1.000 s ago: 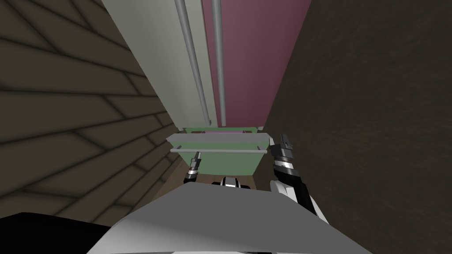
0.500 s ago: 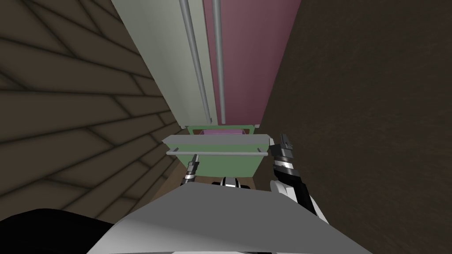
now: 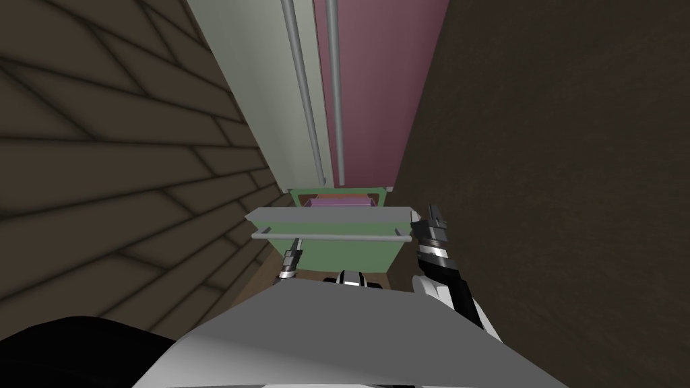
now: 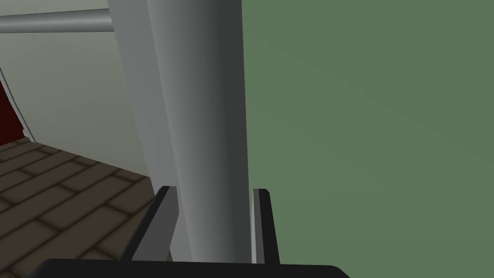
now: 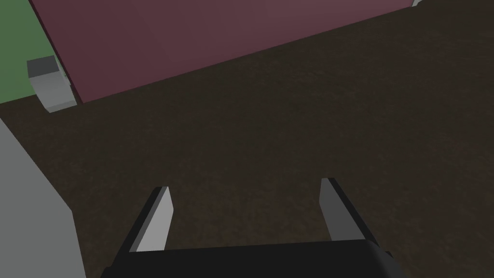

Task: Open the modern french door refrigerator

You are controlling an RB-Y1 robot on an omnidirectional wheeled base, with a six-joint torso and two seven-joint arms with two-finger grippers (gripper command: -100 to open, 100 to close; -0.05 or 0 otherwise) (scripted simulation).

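Left pincer [image 4: 213,189] clamps handle [image 4: 202,96]; drawer [image 3: 343,252] apparently ajar

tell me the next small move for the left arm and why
Probably pull the handle bar straight back toward the robot, a short way. The left end effector is shut on it, and the green bottom drawer is only partly out, with a thin strip of pink interior showing behind its front.
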